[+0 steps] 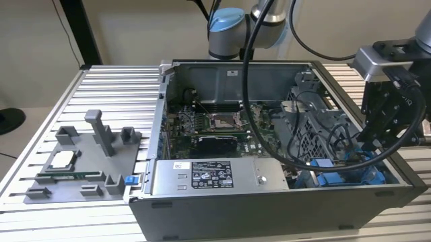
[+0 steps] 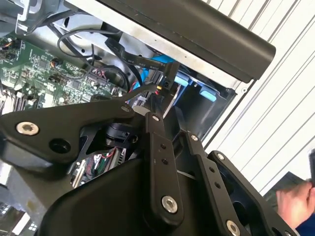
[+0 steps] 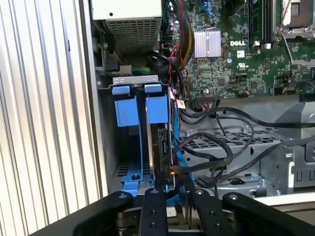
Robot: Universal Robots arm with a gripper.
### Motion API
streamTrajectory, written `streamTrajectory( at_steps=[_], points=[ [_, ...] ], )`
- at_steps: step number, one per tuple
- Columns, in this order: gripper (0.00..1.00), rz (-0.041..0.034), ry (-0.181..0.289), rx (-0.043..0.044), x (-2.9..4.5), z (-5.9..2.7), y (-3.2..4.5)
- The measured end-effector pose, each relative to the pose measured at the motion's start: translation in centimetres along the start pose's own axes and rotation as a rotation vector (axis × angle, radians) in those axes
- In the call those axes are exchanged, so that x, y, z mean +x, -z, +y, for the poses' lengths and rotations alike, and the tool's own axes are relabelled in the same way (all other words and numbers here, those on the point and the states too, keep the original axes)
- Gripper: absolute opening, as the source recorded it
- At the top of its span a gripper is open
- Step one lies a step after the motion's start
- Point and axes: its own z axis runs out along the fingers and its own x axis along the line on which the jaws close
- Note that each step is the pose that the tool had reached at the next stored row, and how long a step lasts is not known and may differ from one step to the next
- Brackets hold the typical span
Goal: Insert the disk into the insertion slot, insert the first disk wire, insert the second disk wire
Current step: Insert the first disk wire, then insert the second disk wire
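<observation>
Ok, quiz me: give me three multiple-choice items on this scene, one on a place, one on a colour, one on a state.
1. In the exterior view, the hand hangs over: A the grey tray; B the power-supply box; C the insertion slot.
2. The slot's rails are: A blue; B red; C yellow.
3. The computer case is: A shut; B open; C wrapped in foil.
Answers: C, it is above the slot at the exterior view's right; A, blue plastic in the first wrist view; B, the motherboard lies exposed.
</observation>
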Motion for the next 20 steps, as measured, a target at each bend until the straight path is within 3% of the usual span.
streamTrajectory(
  at_steps=[12, 20],
  points=[
    [1.0, 0.0001, 0.001, 0.0, 0.0, -0.17, 0.0],
    [1.0, -0.0001, 0.001, -0.0001, -0.16, -1.65, -0.07]
  ],
)
